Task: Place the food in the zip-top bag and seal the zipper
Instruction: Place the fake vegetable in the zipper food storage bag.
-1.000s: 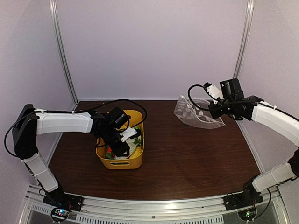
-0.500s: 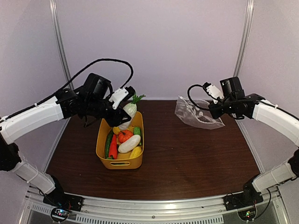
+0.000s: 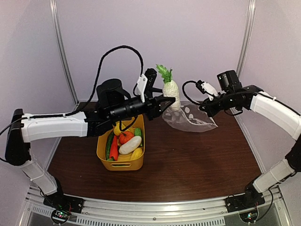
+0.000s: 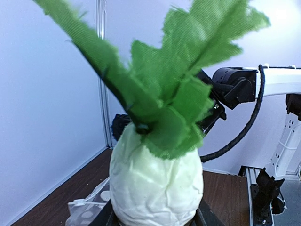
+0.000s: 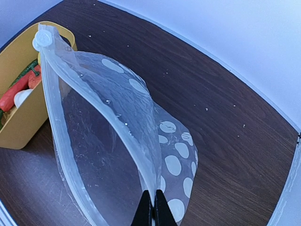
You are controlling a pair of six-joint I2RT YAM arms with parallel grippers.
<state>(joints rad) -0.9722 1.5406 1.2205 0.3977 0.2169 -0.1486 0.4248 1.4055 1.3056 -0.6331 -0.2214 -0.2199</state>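
My left gripper point(image 3: 163, 100) is shut on a white toy vegetable point(image 3: 171, 90) with green cloth leaves, holding it upright in the air just left of the zip-top bag point(image 3: 186, 118). In the left wrist view the vegetable point(image 4: 155, 181) fills the frame above the gripper point(image 4: 155, 222). My right gripper point(image 5: 153, 209) is shut on one side of the bag's zipper point(image 5: 123, 132), so the dotted bag point(image 5: 176, 165) hangs with its mouth gaping. The same gripper point(image 3: 203, 108) holds the bag's right end. More food, a cucumber point(image 3: 109, 145), carrot point(image 3: 114, 153) and pumpkin point(image 3: 125, 137), lies in the yellow tub point(image 3: 123, 165).
The yellow tub point(image 5: 21, 134) stands on the dark wooden table point(image 3: 197, 160), left of the bag. A white zipper slider point(image 5: 39, 42) sits at the far end of the bag's mouth. Pale walls with metal posts point(image 3: 61, 52) close off the back and sides.
The left arm has lifted the white vegetable out of the tub and carried it up and right to beside the bag. The right gripper has shifted the bag a little left.
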